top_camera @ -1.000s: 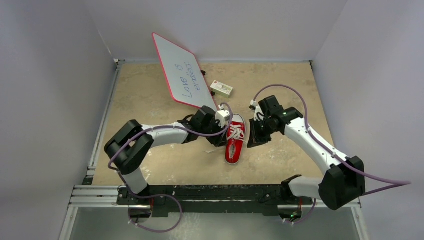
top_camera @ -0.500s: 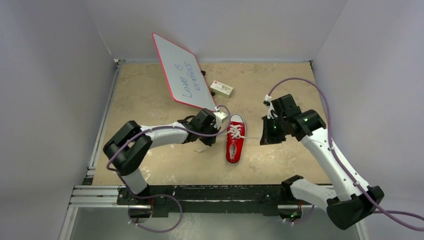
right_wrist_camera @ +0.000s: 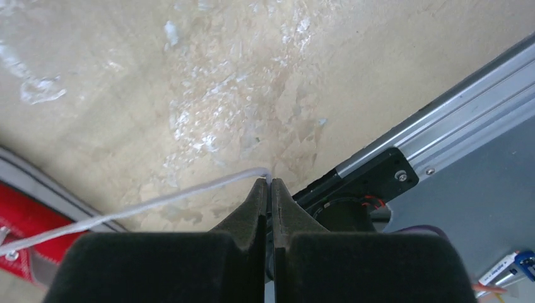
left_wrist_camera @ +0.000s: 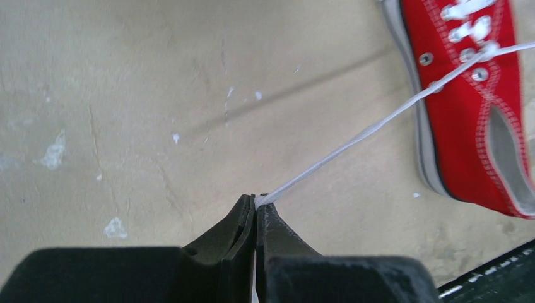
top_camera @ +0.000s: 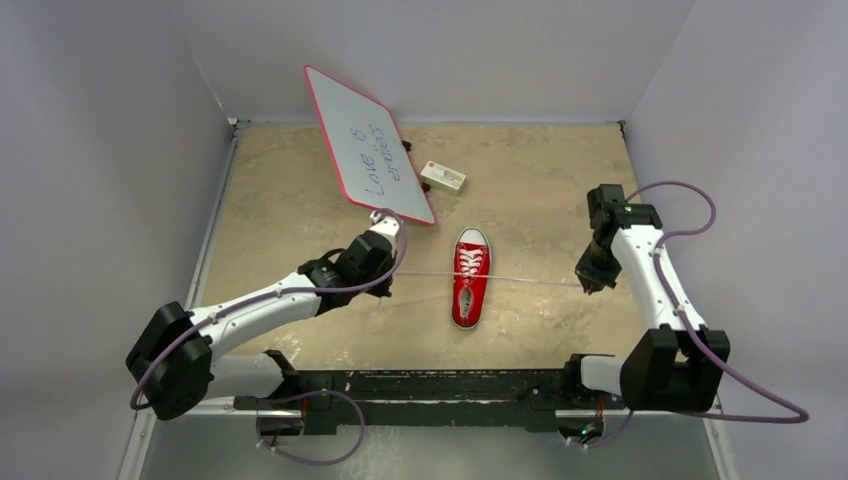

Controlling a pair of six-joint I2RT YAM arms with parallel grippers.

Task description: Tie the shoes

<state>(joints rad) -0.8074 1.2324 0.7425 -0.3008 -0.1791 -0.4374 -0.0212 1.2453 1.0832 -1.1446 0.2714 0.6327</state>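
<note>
The left pincer [left_wrist_camera: 257, 203] and the right pincer [right_wrist_camera: 269, 184] are each closed on a taut lace [left_wrist_camera: 353, 140] end, with the sneaker [top_camera: 470, 285] lying between them. Harder pulling could slip the lace out or drag the sneaker.

The red canvas sneaker [top_camera: 470, 295] sits upright on its white sole around the middle of the table [top_camera: 300, 200], with its white toe cap [top_camera: 472, 238] pointing far and its open heel end near. Its white laces [top_camera: 530, 280] criss-cross the eyelets (no bow shows). Both free ends stretch taut in a nearly straight line, one to the left and one to the right, lifted just clear of the surface
</note>
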